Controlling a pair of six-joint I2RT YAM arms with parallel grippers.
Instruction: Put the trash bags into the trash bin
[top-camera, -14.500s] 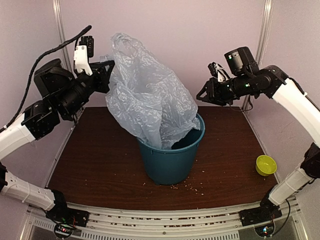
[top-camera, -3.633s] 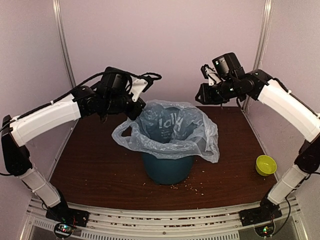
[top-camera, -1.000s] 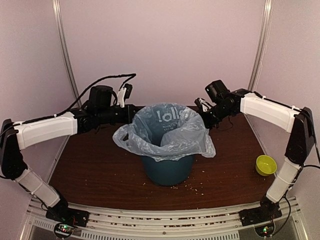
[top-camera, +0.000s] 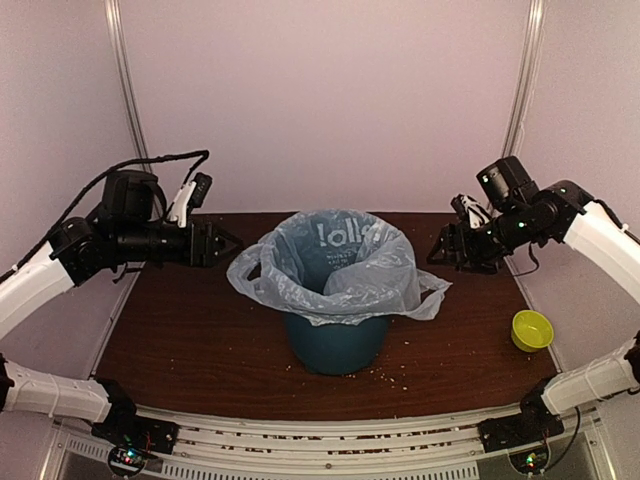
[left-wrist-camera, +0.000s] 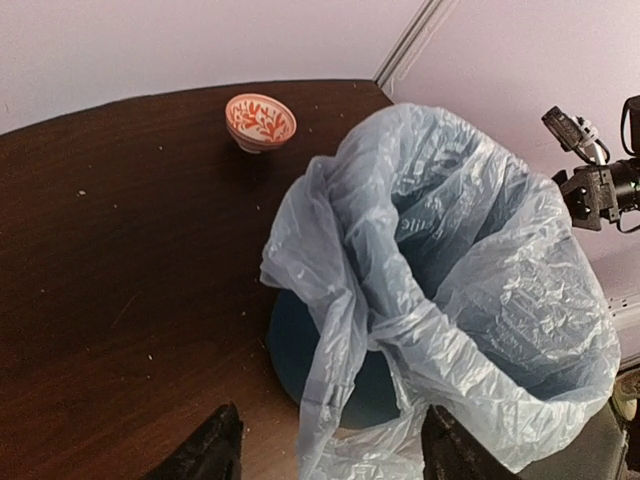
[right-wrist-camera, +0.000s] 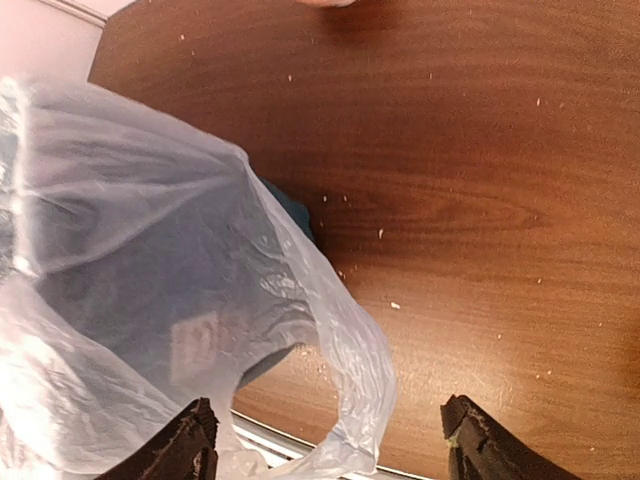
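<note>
Table: dark brown wood; you will see pale crumbs scattered on it, thickest toward the near edge;
Centre: your trash bin stands upright here, well apart from every edge;
Right edge: a lime-green bowl sits close to it, toward the near right corner;
Far edge: a red-patterned bowl sits upright near it, beyond the bin; only your wrist views show it

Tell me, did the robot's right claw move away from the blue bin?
Yes. A second ago the right gripper was at the far right rim of the trash bin; now it sits further to the right, away from the bin.
</note>
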